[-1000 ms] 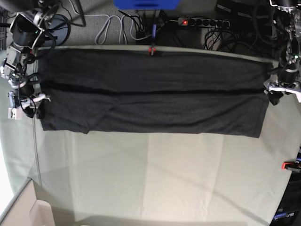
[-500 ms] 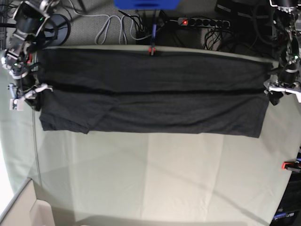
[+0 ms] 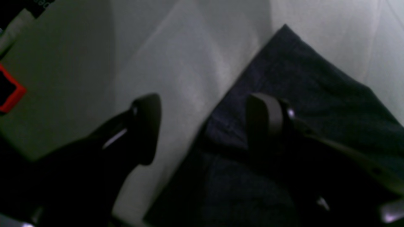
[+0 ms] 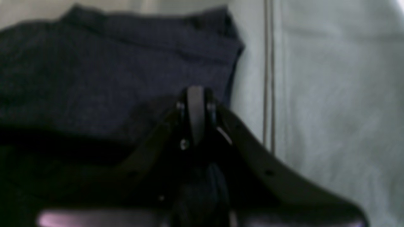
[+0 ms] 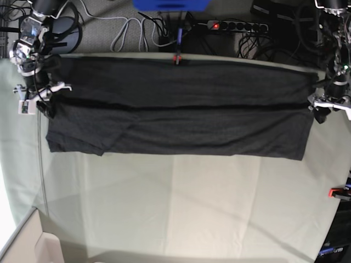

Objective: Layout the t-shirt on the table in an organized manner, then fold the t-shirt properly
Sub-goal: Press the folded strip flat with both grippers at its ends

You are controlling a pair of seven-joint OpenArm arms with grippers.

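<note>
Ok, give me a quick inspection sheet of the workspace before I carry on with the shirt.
Surface: table, pale cloth, faint creases.
Job's things: t-shirt spread as a long dark band along the far edge, a fold line along its length.
Clutter: nothing seen on the cloth.
Grippers: left gripper jaws open, astride the shirt's edge; right gripper jaws shut at the other end, grip unclear.
Cables: loose cords and a power strip behind the table.
Surroundings: red clamps at the table edges.

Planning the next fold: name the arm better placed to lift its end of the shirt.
Right. Its claw is shut at the shirt's end, seemingly pinching cloth, though blur hides the grip. The left claw stands open, one finger over the shirt, one over the table.
</note>
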